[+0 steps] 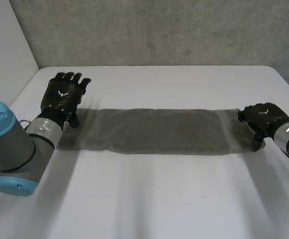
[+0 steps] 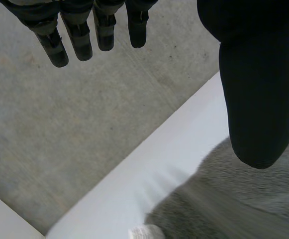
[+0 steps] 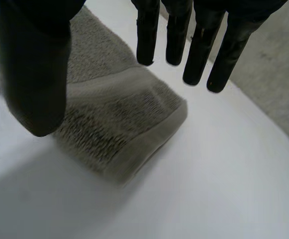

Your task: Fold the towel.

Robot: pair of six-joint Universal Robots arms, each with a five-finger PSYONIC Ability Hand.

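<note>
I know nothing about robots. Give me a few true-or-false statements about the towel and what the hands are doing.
1. The towel lies in a long strip across the table. True.
2. The left hand clutches the towel with curled fingers. False: its fingers are straight and hold nothing.
3. The right hand is at the towel's right end. True.
4. The towel is bright red. False: it is grey.

A grey-brown terry towel (image 1: 154, 130) is laid flat on the white table (image 1: 149, 199) as one long, narrow strip. It is run parallel to the far edge, somewhat nearer to it than to the near edge, with both ends kept short of the side edges.
</note>
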